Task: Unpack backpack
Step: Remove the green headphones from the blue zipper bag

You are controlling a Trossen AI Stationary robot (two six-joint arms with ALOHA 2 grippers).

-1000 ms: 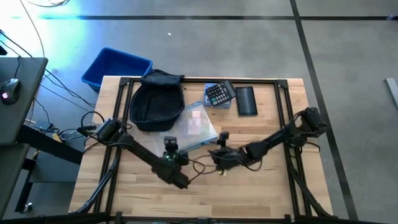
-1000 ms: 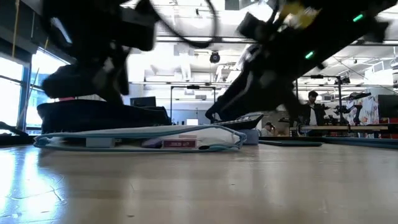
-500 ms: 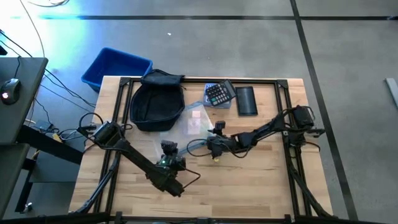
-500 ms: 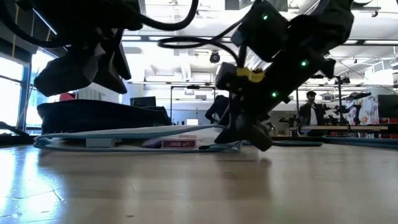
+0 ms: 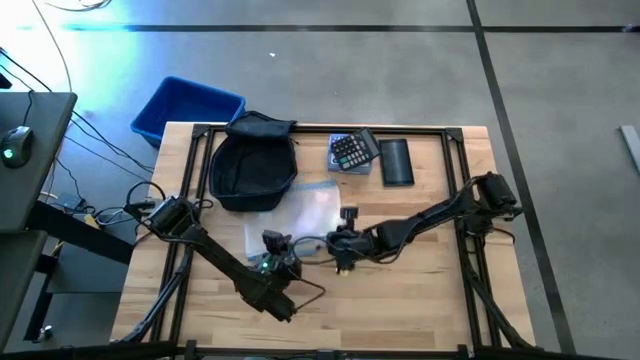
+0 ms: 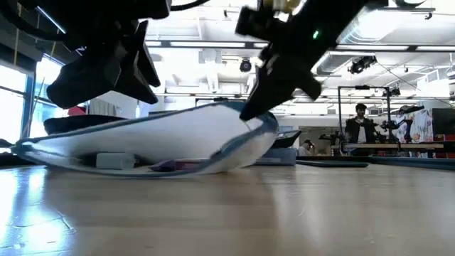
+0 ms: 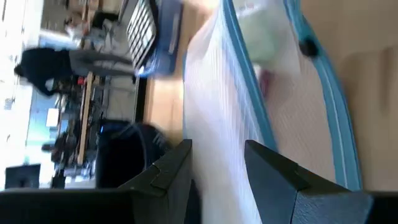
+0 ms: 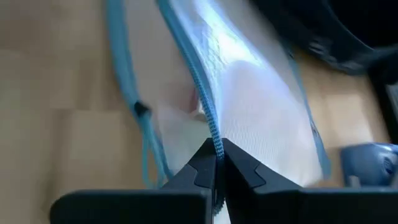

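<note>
The dark backpack (image 5: 255,165) lies open at the table's far left, and no gripper touches it. In front of it is a see-through mesh pouch (image 5: 305,213) with blue trim, with small items inside. My right gripper (image 5: 338,240) is shut on the pouch's blue zipper edge and holds that end up. The pouch's other end (image 6: 25,148) rests on the table. My left gripper (image 5: 272,241) stands open at the pouch's near left. The pouch (image 7: 217,93) shows between its fingers; whether they touch it, I cannot tell. My right gripper pinches the pouch's blue zipper edge (image 8: 213,127) between its two fingertips. The fingers slant down from the table's right and near side. That end of the pouch (image 6: 249,128) is lifted off the table, and the pouch sags down to its other end on the wood.
A calculator (image 5: 351,151) on a blue item and a flat black pouch (image 5: 397,162) lie at the far middle of the table. A blue bin (image 5: 187,108) stands on the floor beyond the far left corner. Bare wood lies along the near edge.
My right gripper has gone to the pouch's edge, shut on it and risen, drawing it a little toward the near edge. The pouch lay flat before. Now its right end is lifted and its left end stays on the table.
</note>
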